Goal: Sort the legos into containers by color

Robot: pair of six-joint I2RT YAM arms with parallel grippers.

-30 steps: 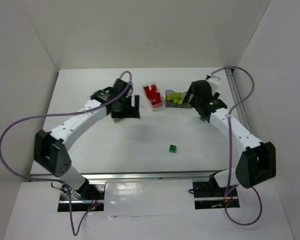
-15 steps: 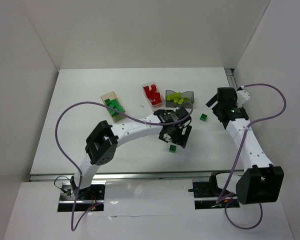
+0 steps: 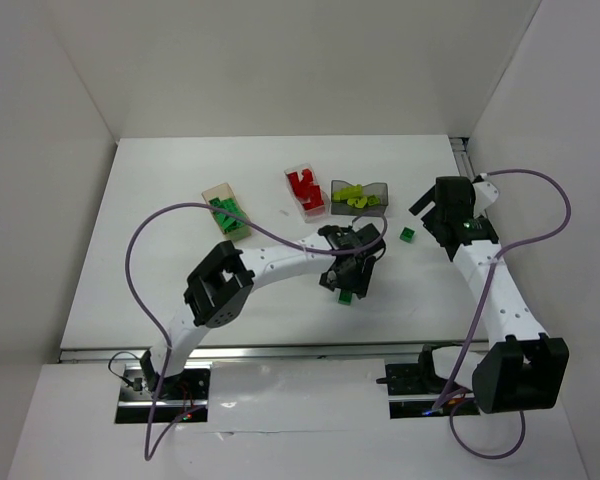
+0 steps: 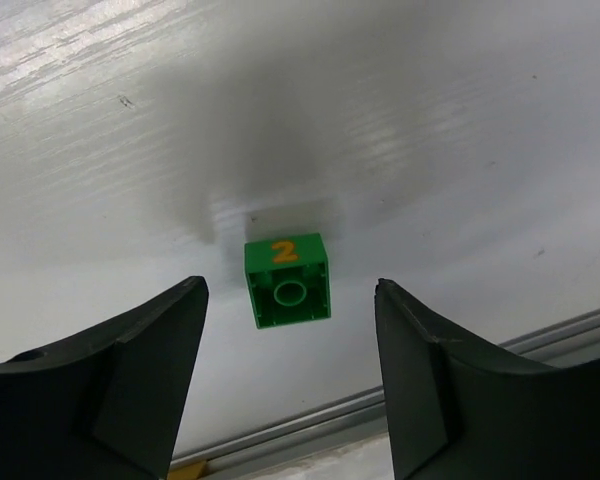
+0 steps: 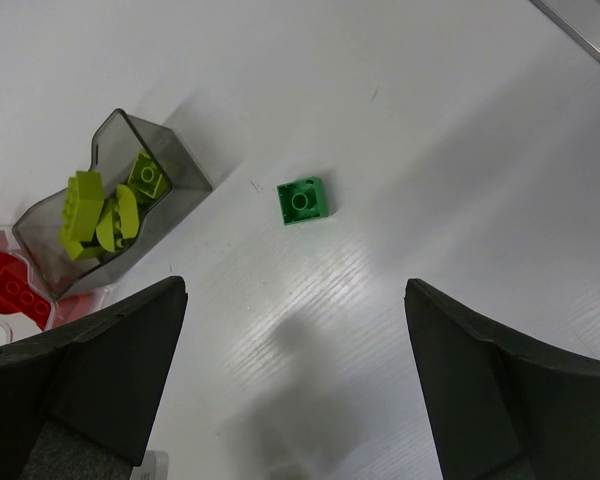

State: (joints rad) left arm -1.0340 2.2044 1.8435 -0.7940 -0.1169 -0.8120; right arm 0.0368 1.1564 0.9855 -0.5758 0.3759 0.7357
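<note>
Directly ahead of left gripper (image 4: 288,300), jaws spread wide and holding nothing: dark green brick (image 4: 288,282), flat on table (image 4: 430,120), centred in the gap; square, so no long axis to align; descend and close; second green brick (image 5: 303,201) nearer right gripper (image 5: 295,295), likewise released.

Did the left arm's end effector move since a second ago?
Yes. The left end effector swung from the tan box rightward and nearer, to over the loose green brick.
</note>
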